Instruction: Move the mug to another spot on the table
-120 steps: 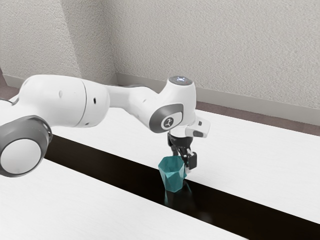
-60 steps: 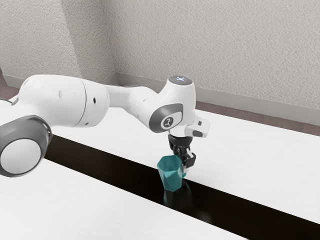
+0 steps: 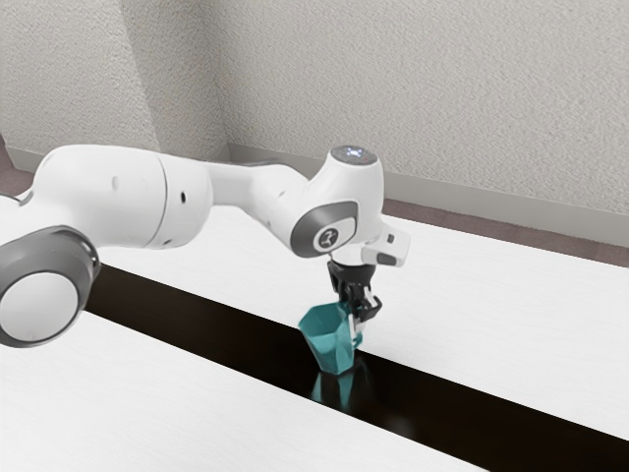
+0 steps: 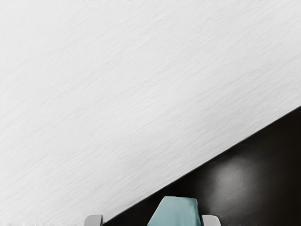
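Near bench: white wood-grain surface of the bench (image 3: 177,413) runs across the foreground of the exterior view
Arm: white Franka arm (image 3: 147,202) comes in from the exterior view's left; a grey round joint cap (image 3: 326,234) bears a small white mark, too small to read
Dark strip: a glossy black band (image 3: 197,310) crosses the bench on a slant between its two white parts; in the wrist view the same band (image 4: 254,174) meets the white surface (image 4: 117,94) along a slanted edge
Mug: teal faceted mug (image 3: 329,342) sits over the black band, tilted with its mouth leaning toward the exterior view's left; its teal reflection lies on the gloss just below; whether the base touches the band cannot be told; in the wrist view the mug (image 4: 175,213) sits between two pale fingertips (image 4: 94,220)
Pincer: black pincer (image 3: 352,313) points down from the wrist, clamped on the mug's handle at the side toward the exterior view's right
Far bench: white surface beyond the band
Floor: brown strip (image 3: 511,228) behind the bench
Wall: pale textured wall (image 3: 442,88) with a light skirting board
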